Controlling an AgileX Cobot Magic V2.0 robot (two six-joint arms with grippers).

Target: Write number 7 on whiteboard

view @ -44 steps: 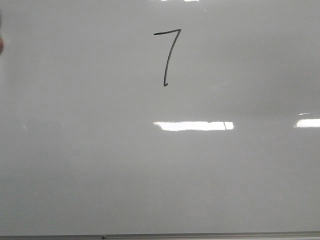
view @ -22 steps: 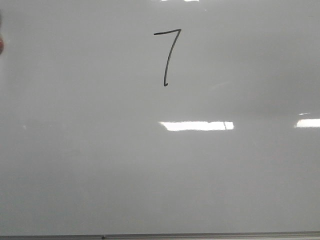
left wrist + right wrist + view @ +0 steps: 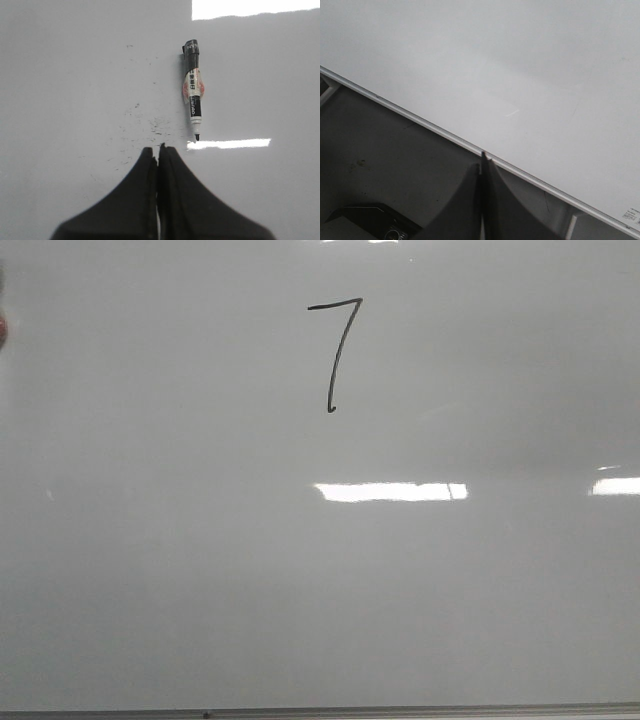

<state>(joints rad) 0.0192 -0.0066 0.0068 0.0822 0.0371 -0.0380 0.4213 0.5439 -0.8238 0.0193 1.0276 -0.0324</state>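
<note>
glossy whiteboard (image 3: 200, 570) bears the number 7 (image 3: 334, 353); both end effectors, left (image 3: 159, 150) and right (image 3: 483, 160), pressed together, empty, apart from it.

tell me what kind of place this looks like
Probably a robot test bench rather than a classroom: a whiteboard lying flat, the number 7 drawn on it, an uncapped marker left beside smudges.

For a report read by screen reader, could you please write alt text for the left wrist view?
A black whiteboard marker with a white and black label lies uncapped on the glossy grey-white whiteboard, its tip toward the camera, not held. The left gripper, its dark fingers closed together and empty, is near the marker's tip; faint ink specks mark the board between them.
</note>
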